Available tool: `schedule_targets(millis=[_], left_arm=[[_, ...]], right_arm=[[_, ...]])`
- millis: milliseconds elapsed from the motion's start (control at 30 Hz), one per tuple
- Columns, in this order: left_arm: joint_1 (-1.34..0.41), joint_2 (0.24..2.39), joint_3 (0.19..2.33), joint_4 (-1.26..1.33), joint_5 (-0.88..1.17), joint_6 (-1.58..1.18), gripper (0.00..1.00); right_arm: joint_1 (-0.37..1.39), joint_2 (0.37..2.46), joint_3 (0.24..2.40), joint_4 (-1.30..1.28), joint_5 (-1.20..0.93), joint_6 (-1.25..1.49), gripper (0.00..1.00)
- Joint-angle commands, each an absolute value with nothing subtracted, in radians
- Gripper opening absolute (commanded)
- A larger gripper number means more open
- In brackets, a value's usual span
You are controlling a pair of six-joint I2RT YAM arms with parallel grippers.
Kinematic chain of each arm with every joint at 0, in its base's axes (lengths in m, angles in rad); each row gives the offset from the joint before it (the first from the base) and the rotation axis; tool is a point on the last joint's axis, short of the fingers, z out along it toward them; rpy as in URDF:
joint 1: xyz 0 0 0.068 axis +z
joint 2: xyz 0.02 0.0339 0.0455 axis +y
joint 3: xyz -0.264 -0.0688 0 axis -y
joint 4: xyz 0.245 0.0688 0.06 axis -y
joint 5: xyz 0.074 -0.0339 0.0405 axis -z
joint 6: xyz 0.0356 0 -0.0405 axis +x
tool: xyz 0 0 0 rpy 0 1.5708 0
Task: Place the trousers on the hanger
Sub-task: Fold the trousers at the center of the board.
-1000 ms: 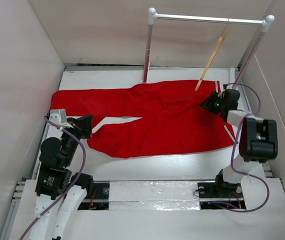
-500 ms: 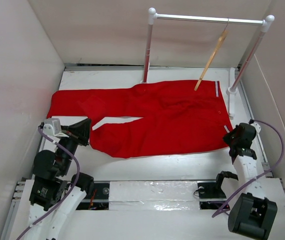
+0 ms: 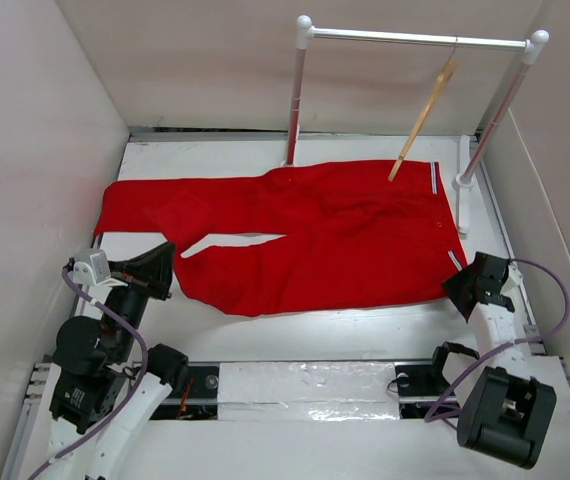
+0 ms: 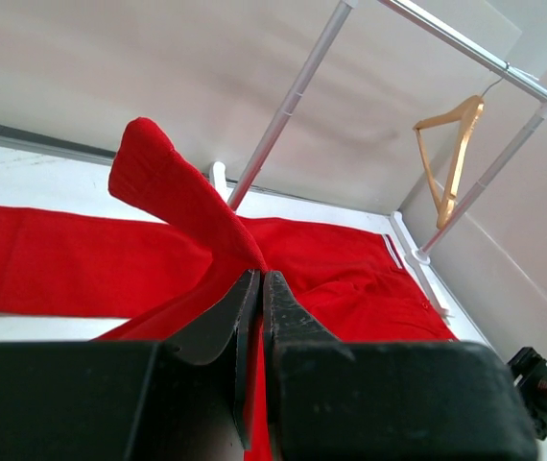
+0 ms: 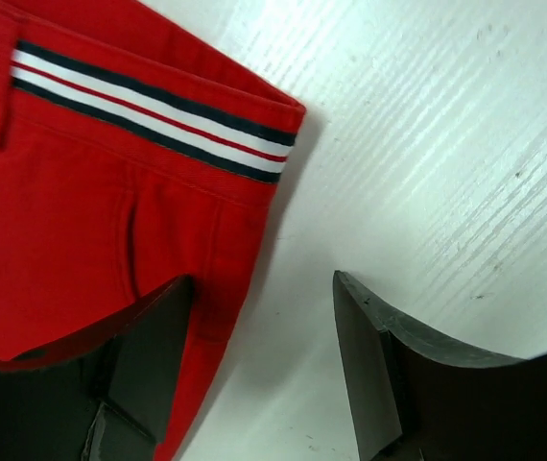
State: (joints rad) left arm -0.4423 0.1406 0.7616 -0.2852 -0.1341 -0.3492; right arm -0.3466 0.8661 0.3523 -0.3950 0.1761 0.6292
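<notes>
Trousers (image 3: pixel 315 225) lay mostly on the table (image 3: pixel 365 335)
Left gripper (image 3: pixel 163 265) clamped a leg; right gripper (image 3: pixel 463 283) gaped beside the waistband

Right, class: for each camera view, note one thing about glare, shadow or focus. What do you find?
Top external: even light, with glare on the shiny strip between the arm bases. Left wrist: the left pincer, shut on the trousers, looks dark and featureless. Right wrist: the trousers' edge casts a soft shadow on the table inside the open right pincer.

Red trousers (image 3: pixel 335 230) mostly on the white table (image 3: pixel 365 335), wooden hanger (image 3: pixel 423 115) aslant on the rail (image 3: pixel 405 38) (above the waistband end)
</notes>
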Motion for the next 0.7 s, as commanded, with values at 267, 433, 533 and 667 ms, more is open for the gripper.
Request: schedule_targets(millis=[267, 433, 533, 667], left_arm=[[-0.457, 0.126, 0.801, -0.252, -0.163, -0.345, 0.0], [-0.457, 0.127, 0.816, -0.264, -0.236, -0.353, 0.0], [-0.457, 0.111, 0.827, -0.278, -0.291, -0.373, 0.0], [-0.457, 0.095, 0.841, -0.284, -0.354, -0.376, 0.0]], right_arm=[[-0.351, 0.988, 0.42, -0.28, 0.126, 0.657, 0.02], [-0.351, 0.743, 0.521, -0.412, 0.267, 0.623, 0.0], [-0.36, 0.655, 0.626, -0.535, 0.354, 0.594, 0.0], [-0.36, 0.568, 0.719, -0.664, 0.458, 0.558, 0.0]])
